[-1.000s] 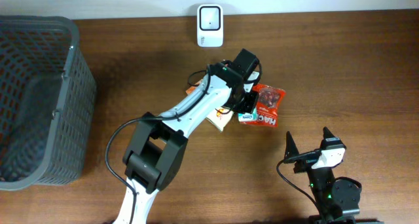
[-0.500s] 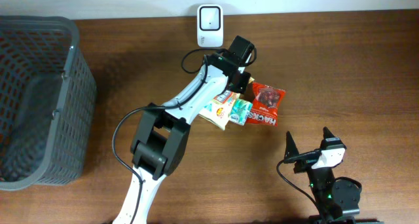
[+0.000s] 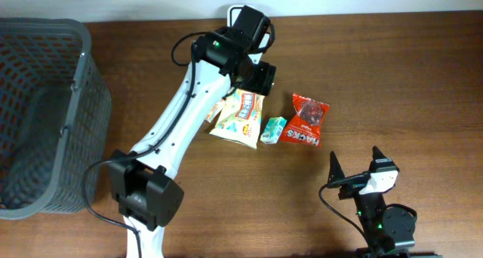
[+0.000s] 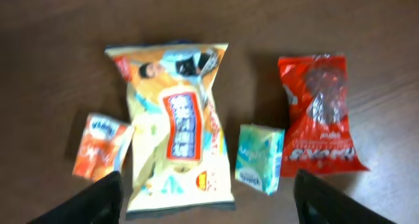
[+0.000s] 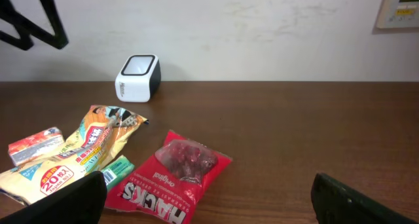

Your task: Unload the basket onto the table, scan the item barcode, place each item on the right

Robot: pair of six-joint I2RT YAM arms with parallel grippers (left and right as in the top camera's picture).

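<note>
Dark brown wooden table (image 3: 392, 69) set against a plain white wall (image 5: 262, 27), which carries a beige control panel (image 5: 399, 8) at the far right. A grey mesh basket (image 3: 83, 77) stands at the left edge. A white barcode scanner (image 5: 137, 76) sits at the far middle of the table, close to the wall. Four items lie flat in a loose row near the centre, none held. From left to right they are a small orange packet (image 4: 101, 145), a yellow snack bag (image 3: 240, 116), a mint-green box (image 3: 273, 130) and a red HACKS bag (image 3: 308, 120). The packet touches the left edge of the snack bag, and the box lies just beside the red bag. The left gripper (image 3: 259, 75) hangs above the far end of the snack bag, near the scanner, jaws spread wide and empty. The right gripper (image 3: 354, 156) rests at the near right, jaws also spread wide and empty. One second earlier the left gripper was low over the items beside the red bag, covering the snack bag. It has since drawn away toward the scanner, and the snack bag now lies uncovered and farther left. The red bag and the right arm are unchanged.
</note>
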